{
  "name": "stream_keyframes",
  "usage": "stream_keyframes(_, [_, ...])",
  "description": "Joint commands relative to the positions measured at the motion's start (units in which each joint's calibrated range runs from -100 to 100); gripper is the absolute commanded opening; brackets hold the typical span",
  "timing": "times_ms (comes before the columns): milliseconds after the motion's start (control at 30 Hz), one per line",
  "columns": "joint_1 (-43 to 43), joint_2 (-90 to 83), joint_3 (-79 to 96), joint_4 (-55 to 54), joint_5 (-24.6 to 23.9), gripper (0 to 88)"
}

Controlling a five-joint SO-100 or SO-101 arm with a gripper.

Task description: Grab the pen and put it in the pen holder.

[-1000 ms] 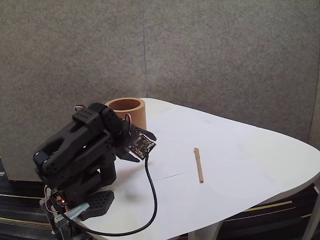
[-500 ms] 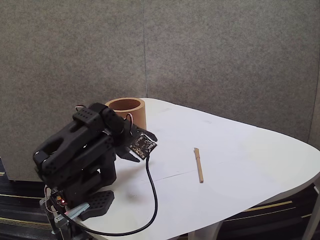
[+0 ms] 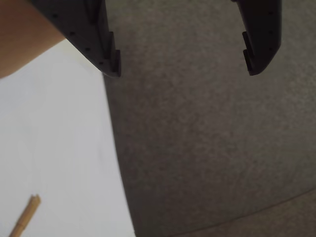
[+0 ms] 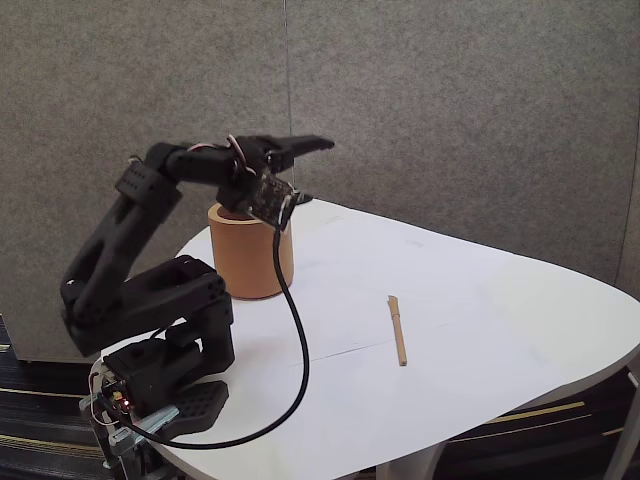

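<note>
Arm risen, pincer (image 4: 312, 170) open; pen (image 3: 23, 217) cropped.

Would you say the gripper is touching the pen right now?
Apart. The fixed view shows the gripper raised above the pen holder, while the pen lies alone on the table.

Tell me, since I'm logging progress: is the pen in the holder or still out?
Out. The pen lies flat on the white table, apart from the pen holder; the gripper is open and empty.
</note>
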Motion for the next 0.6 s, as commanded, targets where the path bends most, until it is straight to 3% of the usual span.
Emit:
stream_keyframes(0, [1.86, 13.34, -16.52, -0.25, 0.2, 35.8])
stream_keyframes(567, [11.01, 62.71, -29.69, -0.59, -0.22, 35.8])
